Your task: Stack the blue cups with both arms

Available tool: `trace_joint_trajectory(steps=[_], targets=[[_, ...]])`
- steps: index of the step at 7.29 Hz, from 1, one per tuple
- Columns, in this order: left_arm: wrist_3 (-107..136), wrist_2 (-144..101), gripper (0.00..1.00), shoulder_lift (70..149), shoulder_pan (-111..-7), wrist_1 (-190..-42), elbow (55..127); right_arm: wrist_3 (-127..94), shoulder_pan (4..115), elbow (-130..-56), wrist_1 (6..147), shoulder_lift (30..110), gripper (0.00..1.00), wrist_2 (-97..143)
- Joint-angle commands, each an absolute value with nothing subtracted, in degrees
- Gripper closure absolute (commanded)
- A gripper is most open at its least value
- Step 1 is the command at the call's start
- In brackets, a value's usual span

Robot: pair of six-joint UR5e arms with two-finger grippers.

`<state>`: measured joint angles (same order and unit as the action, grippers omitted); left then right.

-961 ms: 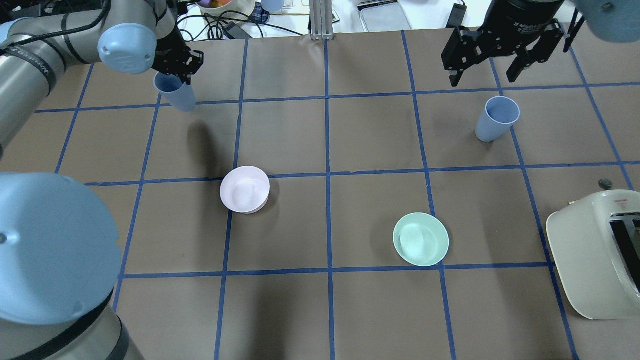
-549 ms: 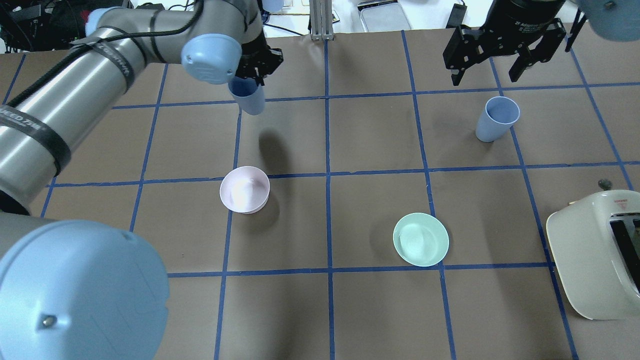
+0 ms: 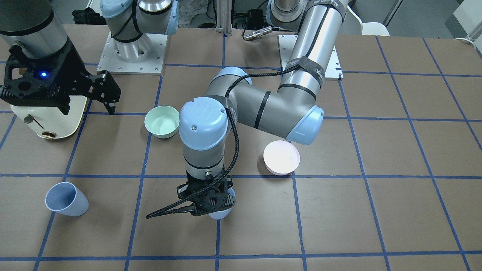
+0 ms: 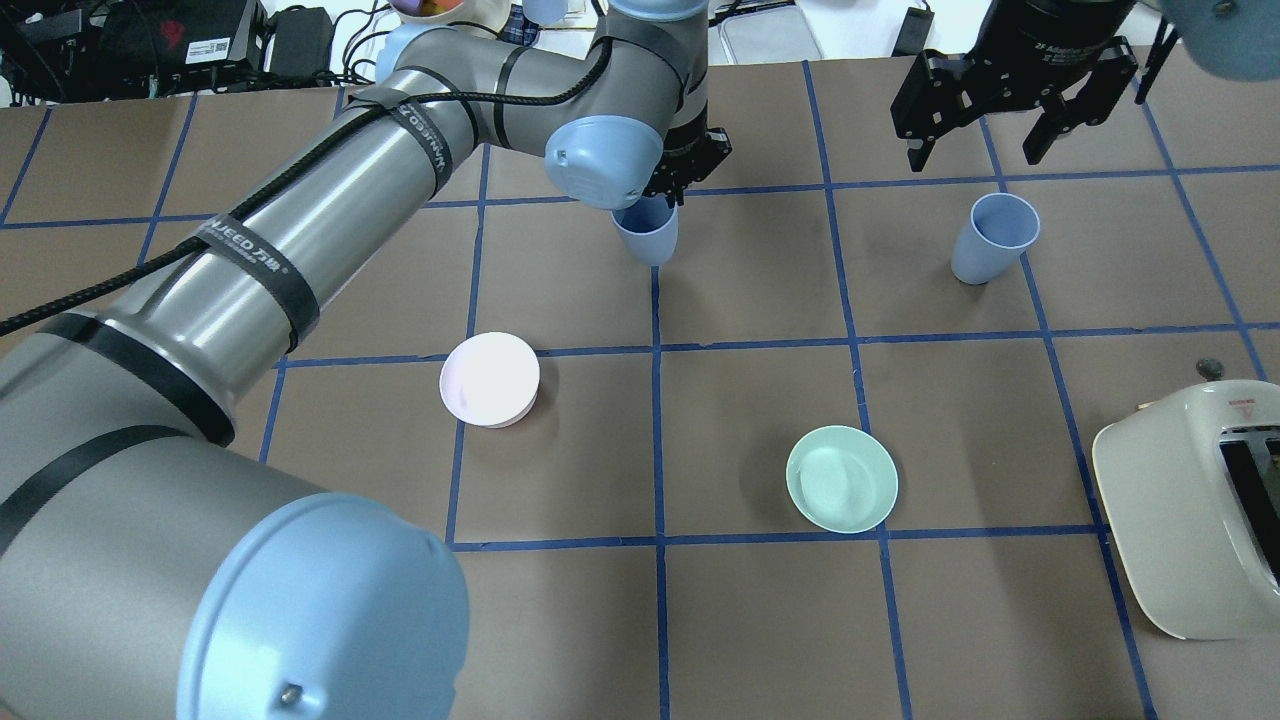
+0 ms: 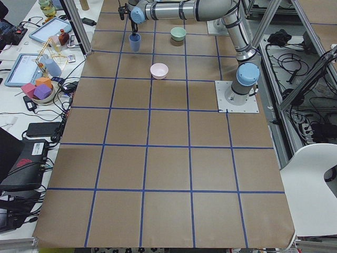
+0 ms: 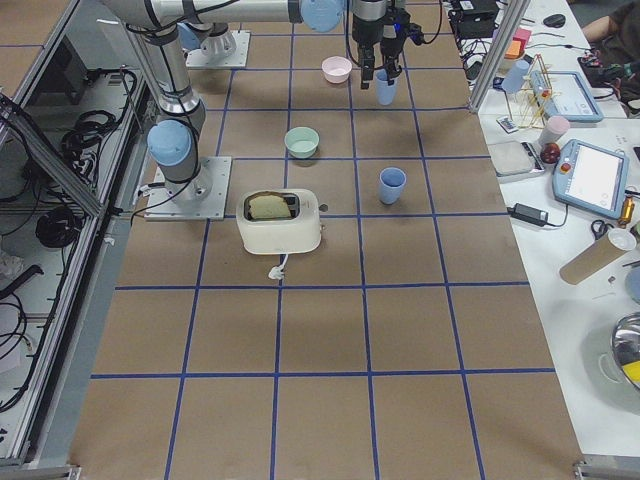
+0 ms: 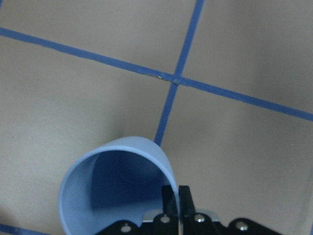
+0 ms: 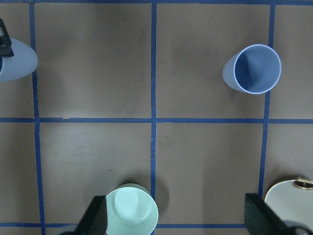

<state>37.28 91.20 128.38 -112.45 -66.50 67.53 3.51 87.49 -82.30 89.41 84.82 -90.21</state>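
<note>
My left gripper (image 4: 668, 198) is shut on the rim of one blue cup (image 4: 647, 232) and holds it upright above the table near the centre line at the far side. The left wrist view shows the fingers (image 7: 177, 199) pinching the cup's wall (image 7: 110, 188). The cup also shows below the gripper in the front view (image 3: 221, 214). The second blue cup (image 4: 990, 240) stands alone, mouth up, at the far right (image 3: 66, 199) (image 8: 252, 68). My right gripper (image 4: 975, 150) is open and empty, raised above and just beyond that cup.
A pale pink bowl (image 4: 490, 378) sits left of centre and a mint green bowl (image 4: 841, 478) right of centre. A cream toaster (image 4: 1195, 510) stands at the right edge. Clutter lies beyond the far table edge.
My left arm has carried its blue cup to the right, from the far left to about the centre line. The right gripper and the standing cup have not moved.
</note>
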Motion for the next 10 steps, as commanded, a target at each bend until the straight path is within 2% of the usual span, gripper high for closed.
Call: trace_joint_trajectory(steps=[1,2,3,5,7,10], targets=[[37.1,91.2,1.0,129.4,-113.2,-67.2,67.8,3.5,87.4,-82.4,89.4,84.8,0.0,-90.3],[37.1,91.9,1.0,129.9,-113.1,-67.1,66.8,3.5,87.0,-82.4,89.1,84.9,0.0,-90.3],[37.1,92.5,0.94,130.9,-113.1,-66.9,66.9,3.5,86.8,-82.4,88.2,84.9,0.0,-90.2],[36.0,96.0,0.0,131.8,-112.9,-67.1,66.8,3.5,86.7,-82.4,87.9,85.1,0.0,-90.2],[35.1,95.8,0.0,129.7,-112.5,-68.7,66.6,3.5,86.7,-82.6,87.9,85.1,0.0,-90.2],[24.9,91.7,0.0,123.0,-106.3,-81.8,64.8,4.0,84.3,-82.4,89.2,83.4,0.0,-89.7]])
